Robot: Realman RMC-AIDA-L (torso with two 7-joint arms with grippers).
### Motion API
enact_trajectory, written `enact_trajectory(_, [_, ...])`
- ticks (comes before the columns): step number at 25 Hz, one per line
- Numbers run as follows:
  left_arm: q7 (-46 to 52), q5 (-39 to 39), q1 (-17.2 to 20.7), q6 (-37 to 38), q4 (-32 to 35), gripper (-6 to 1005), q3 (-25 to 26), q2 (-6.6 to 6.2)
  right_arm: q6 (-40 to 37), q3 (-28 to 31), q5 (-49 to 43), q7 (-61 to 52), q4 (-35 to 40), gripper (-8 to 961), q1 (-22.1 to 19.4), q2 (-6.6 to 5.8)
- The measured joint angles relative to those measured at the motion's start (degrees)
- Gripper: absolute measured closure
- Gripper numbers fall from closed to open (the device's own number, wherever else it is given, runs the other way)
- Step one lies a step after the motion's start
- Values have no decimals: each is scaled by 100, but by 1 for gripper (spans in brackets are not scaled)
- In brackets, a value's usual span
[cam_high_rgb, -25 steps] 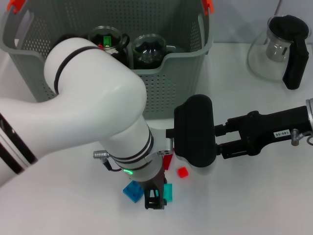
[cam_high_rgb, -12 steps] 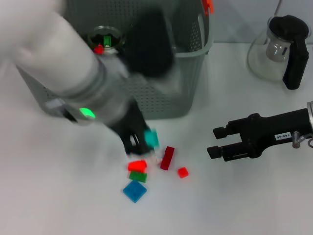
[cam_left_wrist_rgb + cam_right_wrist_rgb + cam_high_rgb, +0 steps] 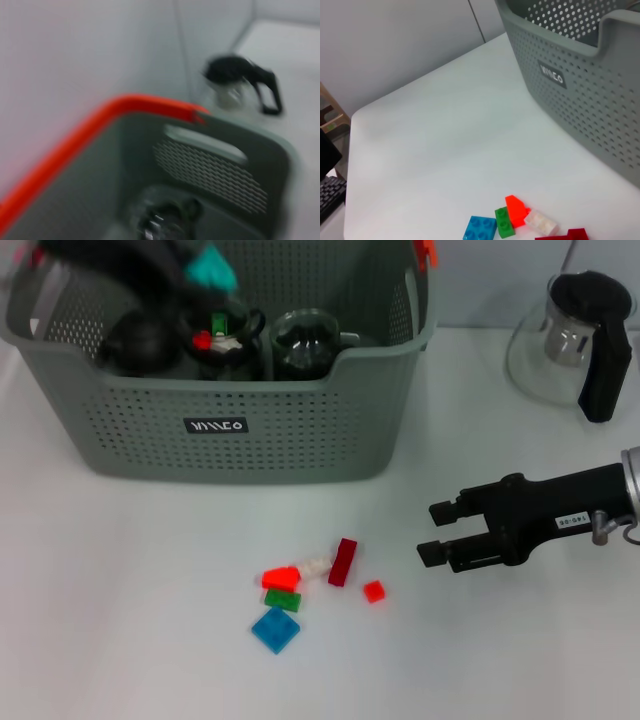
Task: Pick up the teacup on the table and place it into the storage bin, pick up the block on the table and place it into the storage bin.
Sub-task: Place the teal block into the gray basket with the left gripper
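Hovering over the storage bin's (image 3: pixel 330 430) back-left corner, the left hand (image 3: pixel 190 265) is clamped on a teal block (image 3: pixel 212 268); dark glass teacups (image 3: pixel 305 340) sit inside the bin. Loose blocks (image 3: pixel 300 590) lie on the tabletop (image 3: pixel 120 620) in front. Rightward, the right hand (image 3: pixel 435 532) hangs with fingers apart, glass teapot (image 3: pixel 575 340) behind
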State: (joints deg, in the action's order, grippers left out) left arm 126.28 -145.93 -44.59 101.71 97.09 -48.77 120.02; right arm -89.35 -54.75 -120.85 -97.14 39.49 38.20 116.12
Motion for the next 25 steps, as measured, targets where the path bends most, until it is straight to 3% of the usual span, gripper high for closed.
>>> enact_trajectory(4, [15,135,-289,-778,-889,591,153,-272,3,0,0,35,-3,240,-2,33])
enact_trajectory(8, [-30,77,-677,-1804,-2306,589,126,-522,-6,0,0,37,-3,239,23,43])
enact_trajectory(13, [-33,-121,-1049,-2828,-3699,587,-8,-767,-24,-34,0,35,-3,239,52,55])
enact_trajectory(15, [-6,-337,-1110,-3020,-3906,586,-76,-763,-27,-40,0,35,-3,240,52,60])
enact_trajectory(20, [3,-725,-1105,-3222,-3935,584,-111,-597,-27,-25,-10,36,-3,239,17,61])
enact_trajectory(25, [86,-817,-1100,-3330,-3936,582,-146,-577,-26,-23,-19,37,-3,240,15,60])
